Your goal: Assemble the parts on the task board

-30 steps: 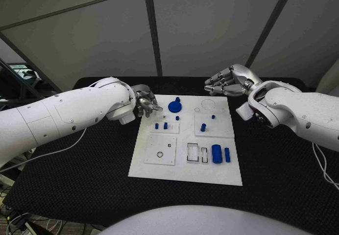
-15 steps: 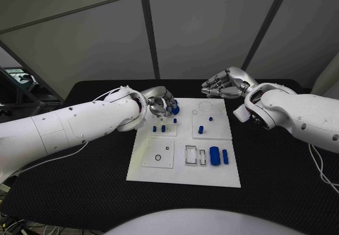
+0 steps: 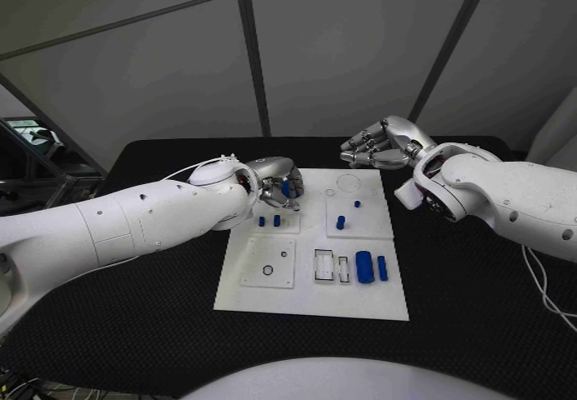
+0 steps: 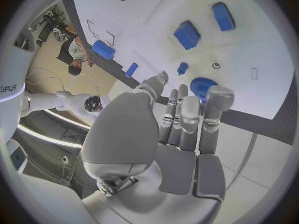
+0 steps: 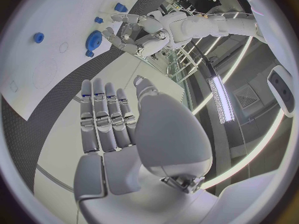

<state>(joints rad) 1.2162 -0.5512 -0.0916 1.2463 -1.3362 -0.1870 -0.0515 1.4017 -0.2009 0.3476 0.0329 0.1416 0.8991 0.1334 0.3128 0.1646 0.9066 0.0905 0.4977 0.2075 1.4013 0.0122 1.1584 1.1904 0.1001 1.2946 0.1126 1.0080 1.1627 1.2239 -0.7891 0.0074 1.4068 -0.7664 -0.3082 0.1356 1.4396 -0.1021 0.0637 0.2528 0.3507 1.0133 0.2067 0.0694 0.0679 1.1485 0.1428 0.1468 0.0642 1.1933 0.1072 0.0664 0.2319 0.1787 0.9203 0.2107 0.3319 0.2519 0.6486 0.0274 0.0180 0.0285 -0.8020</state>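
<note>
Blue gear part (image 4: 201, 87) lies at the task board's (image 3: 361, 300) far left, just under my left robot hand (image 3: 275, 185), fingers apart and empty. Right robot hand (image 3: 378, 143) hovers beyond the far edge, fingers loosely curled, empty. Step: reaching for the gear; next, close round it.

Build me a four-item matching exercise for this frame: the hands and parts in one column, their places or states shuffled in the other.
Things
1. left hand
2. right hand
3. blue gear
4. large blue cylinder

Places or states
A. near the task board's right edge
B. beyond the board's far edge, holding nothing
C. just past the left hand's fingertips
D. open, over the board's far left corner

Pairs: 1-D, 2-B, 3-C, 4-A
</note>
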